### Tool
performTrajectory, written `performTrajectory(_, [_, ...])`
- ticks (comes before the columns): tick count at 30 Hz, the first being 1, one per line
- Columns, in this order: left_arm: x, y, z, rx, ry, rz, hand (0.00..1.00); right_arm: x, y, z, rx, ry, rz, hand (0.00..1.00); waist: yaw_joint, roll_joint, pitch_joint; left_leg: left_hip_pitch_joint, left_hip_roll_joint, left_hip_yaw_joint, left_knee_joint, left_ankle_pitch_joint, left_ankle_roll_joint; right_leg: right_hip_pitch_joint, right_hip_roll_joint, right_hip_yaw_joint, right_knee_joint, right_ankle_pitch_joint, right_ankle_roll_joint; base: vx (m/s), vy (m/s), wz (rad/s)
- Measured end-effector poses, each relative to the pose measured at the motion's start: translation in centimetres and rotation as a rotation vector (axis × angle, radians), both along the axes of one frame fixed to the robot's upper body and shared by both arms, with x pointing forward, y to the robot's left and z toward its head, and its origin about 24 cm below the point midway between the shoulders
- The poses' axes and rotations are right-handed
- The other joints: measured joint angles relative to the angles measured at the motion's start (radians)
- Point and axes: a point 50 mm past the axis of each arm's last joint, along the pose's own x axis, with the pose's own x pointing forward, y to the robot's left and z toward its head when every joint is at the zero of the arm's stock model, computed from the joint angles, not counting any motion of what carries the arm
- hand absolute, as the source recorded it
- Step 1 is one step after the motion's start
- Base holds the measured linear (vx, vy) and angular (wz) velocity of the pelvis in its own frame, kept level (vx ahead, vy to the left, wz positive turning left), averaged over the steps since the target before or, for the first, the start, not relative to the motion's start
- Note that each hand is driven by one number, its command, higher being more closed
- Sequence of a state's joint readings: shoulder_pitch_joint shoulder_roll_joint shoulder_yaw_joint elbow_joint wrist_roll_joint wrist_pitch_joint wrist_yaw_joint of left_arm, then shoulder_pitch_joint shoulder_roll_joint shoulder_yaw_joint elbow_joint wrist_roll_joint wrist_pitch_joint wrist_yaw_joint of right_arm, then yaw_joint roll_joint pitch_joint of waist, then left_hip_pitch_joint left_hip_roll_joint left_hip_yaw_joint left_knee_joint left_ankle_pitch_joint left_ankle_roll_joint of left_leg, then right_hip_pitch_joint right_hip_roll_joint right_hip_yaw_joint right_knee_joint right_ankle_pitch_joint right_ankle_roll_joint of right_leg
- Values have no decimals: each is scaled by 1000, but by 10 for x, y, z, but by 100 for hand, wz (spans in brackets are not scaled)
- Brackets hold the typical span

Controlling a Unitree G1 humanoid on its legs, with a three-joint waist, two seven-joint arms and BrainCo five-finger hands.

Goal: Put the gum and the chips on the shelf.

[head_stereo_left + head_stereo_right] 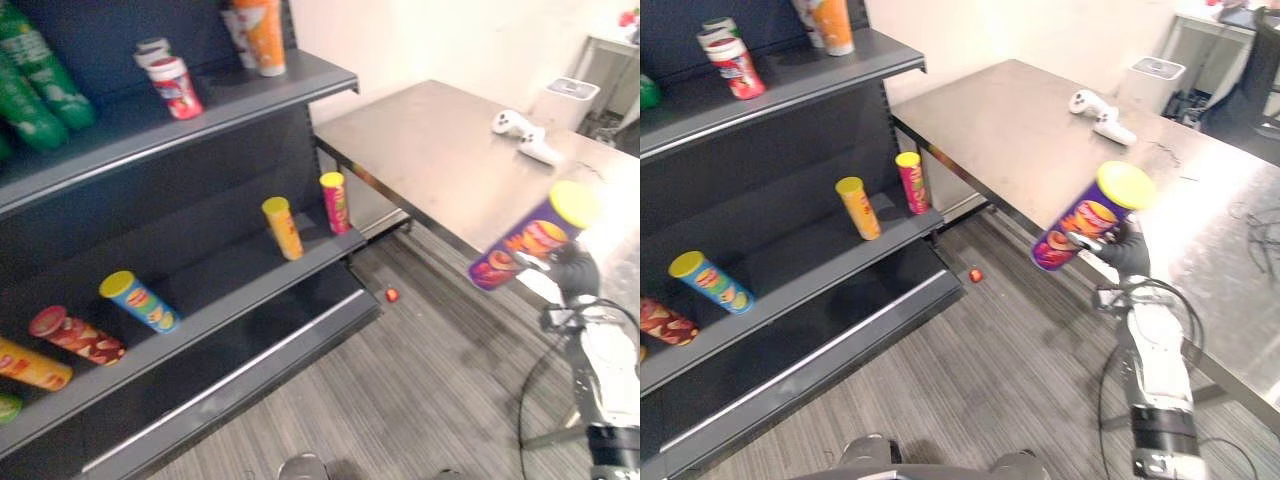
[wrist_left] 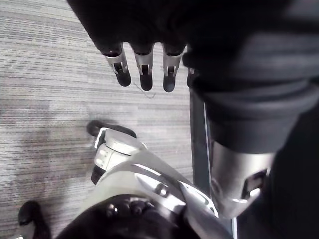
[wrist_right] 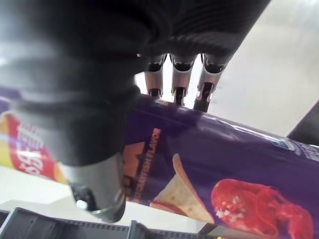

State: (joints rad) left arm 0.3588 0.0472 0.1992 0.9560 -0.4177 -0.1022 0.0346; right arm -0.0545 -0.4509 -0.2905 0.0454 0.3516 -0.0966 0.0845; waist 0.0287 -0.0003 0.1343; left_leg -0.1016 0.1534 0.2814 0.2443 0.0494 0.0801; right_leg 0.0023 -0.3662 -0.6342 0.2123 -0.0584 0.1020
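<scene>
While right hand [image 1: 1127, 250] fingers [image 3: 178, 79] clamp purple chips can [image 1: 1085, 225], left wrist view, left hand [image 2: 149, 25] fingers [image 2: 144, 69] straight

You have the shelf [image 1: 220, 275] on your left, with the tabletop [image 1: 430, 150] just beside its right end. Off the tabletop's near edge, over the floor [image 1: 420, 390], the right robot hand [image 1: 1127, 250] holds a tilted chips can [image 1: 1088, 222]. A controller [image 1: 1100, 113] lies near the tabletop's far edge.

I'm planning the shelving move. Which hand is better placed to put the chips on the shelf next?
Right. The right hand grips the purple chips can, tilted in the air near the table edge. The left hand hangs open and empty above the floor.
</scene>
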Motion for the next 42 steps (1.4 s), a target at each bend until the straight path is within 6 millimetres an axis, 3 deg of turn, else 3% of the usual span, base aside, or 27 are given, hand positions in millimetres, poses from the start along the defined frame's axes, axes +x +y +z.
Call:
performTrajectory(1, [-3,3,1,11,-1,6,0,-6,-9,-1,2,3,-40,100,-12,-11,-10,13,-38,-18,-108,56,-16,-6,-14,-1,-29,6,7,0,137,110])
performTrajectory(2, [-6,6,1,16,9,11,0,-11,-16,-2,10,3,-78,100,-26,-31,-3,26,-55,-13,-143,42,-24,9,-34,-40,-37,20,18,-8,126,101])
performTrajectory(3, [-10,5,0,12,24,14,0,-12,-19,-3,15,4,-91,100,-23,-30,-4,31,-50,2,-112,4,-27,17,-41,-52,-35,25,16,30,213,68])
performTrajectory(5, [-29,-2,-1,-11,76,27,0,-17,-22,-7,17,13,-115,100,-24,-10,-18,78,-51,40,-141,-70,-99,56,-48,-76,-37,40,54,53,209,40])
performTrajectory(6, [-31,-2,-1,-13,80,25,0,-20,-24,-8,21,15,-130,100,-24,-12,-25,85,-60,40,-166,-79,-115,58,-54,-82,-37,47,64,10,222,40])
performTrajectory(9, [-34,8,1,16,88,14,0,-25,-21,-20,64,28,-168,100,-25,-52,-37,91,-135,39,-235,-73,-106,53,-104,-79,-58,94,84,5,227,21])
performTrajectory(12, [-29,15,3,33,75,3,0,-29,-20,-28,66,51,-206,100,-24,-78,-25,100,-168,34,-236,-83,-92,54,-135,-44,-42,129,59,23,146,12])
performTrajectory(14, [-21,19,5,40,44,-16,0,-30,-23,-35,78,71,-247,100,-24,-80,-16,96,-159,19,-205,-100,-90,54,-135,-11,-5,164,14,68,81,23])
performTrajectory(16, [-17,24,6,53,27,-25,0,-30,-21,-37,93,62,-255,100,-20,-92,-11,85,-149,13,-168,-123,-89,54,-130,12,6,179,-4,61,9,10])
performTrajectory(17, [-16,26,7,58,23,-27,0,-30,-20,-37,96,56,-254,100,-15,-85,-10,84,-144,14,-158,-130,-89,54,-126,16,6,184,-8,75,-19,-6])
performTrajectory(18, [-12,30,8,69,13,-31,0,-29,-18,-37,100,52,-249,100,4,-89,2,76,-127,16,-128,-151,-90,53,-114,17,6,199,-23,48,-17,-9])
performTrajectory(22, [-6,36,9,76,-11,-18,0,-13,-5,-28,107,12,-192,100,25,-105,16,42,-100,16,-71,-183,-96,35,-96,24,8,202,-21,57,-40,-7])
performTrajectory(32, [10,30,12,75,-88,-8,0,8,16,-12,95,-43,-54,100,64,-110,44,35,-65,8,-19,-183,-107,63,-61,22,9,202,-21,92,-51,7])
performTrajectory(36, [16,25,13,60,-127,24,0,15,23,-4,85,-87,-20,100,69,-85,79,-28,-20,-22,152,-284,-102,80,-53,11,68,200,-18,-23,6,20])
performTrajectory(38, [18,24,13,65,-129,26,0,14,22,-3,84,-90,-26,100,68,-92,102,-42,-28,-55,214,-345,-84,87,-93,13,158,202,-20,-49,74,55])
performTrajectory(39, [20,26,14,79,-129,30,0,14,22,-3,85,-94,-36,100,68,-99,110,-40,-47,-78,229,-359,-66,67,-130,35,242,235,-59,-5,84,65])
performTrajectory(40, [21,27,15,85,-131,30,0,14,22,-2,87,-100,-44,100,68,-98,110,-39,-58,-98,229,-363,-58,27,-142,97,309,300,-143,15,91,61])
performTrajectory(41, [22,27,15,89,-137,30,0,14,22,-2,87,-106,-49,100,68,-89,113,-37,-63,-120,227,-364,-51,-9,-139,149,353,348,-205,78,159,71])
performTrajectory(42, [28,29,16,93,-152,22,0,13,22,0,87,-117,-56,100,61,-76,118,-37,-73,-168,225,-359,-23,-74,-87,278,436,271,-195,95,152,87])
